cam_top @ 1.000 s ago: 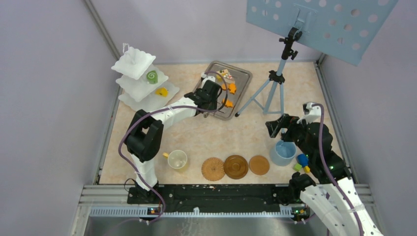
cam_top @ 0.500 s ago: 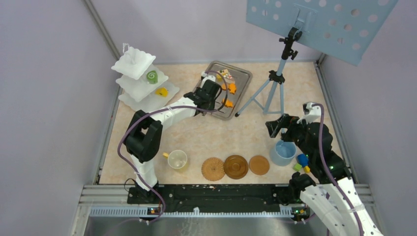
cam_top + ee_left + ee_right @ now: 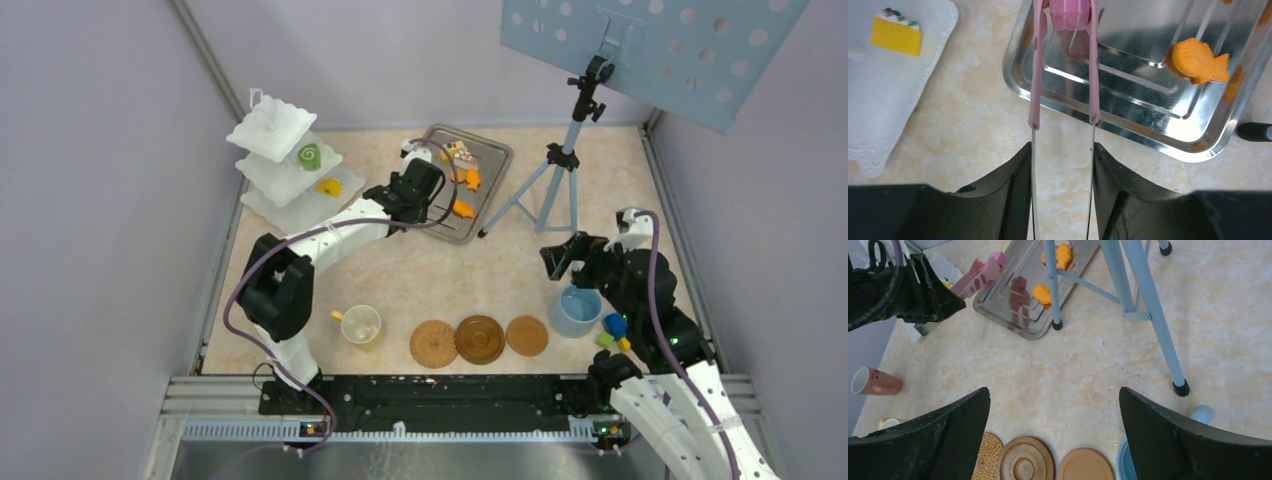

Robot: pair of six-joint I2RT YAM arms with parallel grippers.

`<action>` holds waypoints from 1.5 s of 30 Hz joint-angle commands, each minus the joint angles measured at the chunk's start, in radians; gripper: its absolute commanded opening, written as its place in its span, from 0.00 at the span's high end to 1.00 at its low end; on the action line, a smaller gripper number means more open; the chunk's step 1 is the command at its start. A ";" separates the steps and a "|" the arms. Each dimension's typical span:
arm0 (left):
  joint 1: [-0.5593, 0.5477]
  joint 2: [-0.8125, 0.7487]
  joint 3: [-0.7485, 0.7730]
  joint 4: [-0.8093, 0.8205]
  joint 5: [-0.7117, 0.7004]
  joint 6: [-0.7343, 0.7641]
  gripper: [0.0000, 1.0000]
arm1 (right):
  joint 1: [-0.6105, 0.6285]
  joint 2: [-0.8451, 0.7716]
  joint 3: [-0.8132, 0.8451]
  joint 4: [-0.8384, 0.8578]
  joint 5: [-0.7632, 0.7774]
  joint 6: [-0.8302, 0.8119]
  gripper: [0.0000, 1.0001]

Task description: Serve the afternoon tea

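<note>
Meanwhile, the left fingers are gripping the pink tongs, which are pinching the pink slice over the metal tray. The white stand is lying leftward, at the surface's far-left corner, and the right fingers are hanging open.

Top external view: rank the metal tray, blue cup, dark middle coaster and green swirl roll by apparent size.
1. metal tray, clearly largest.
2 and 3. blue cup and dark middle coaster look about alike, so they are left unranked.
4. green swirl roll, smallest.
</note>
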 commanded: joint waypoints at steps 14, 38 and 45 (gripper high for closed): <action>0.002 -0.234 -0.102 -0.370 -0.294 0.097 0.77 | 0.010 -0.012 -0.008 0.046 -0.020 -0.004 0.02; 0.153 -0.046 -0.159 -0.468 -0.569 0.038 0.74 | 0.011 -0.008 -0.009 0.055 -0.046 -0.009 0.02; 0.174 0.018 -0.145 -0.430 -0.569 0.067 0.69 | 0.011 -0.005 -0.011 0.056 -0.046 -0.008 0.02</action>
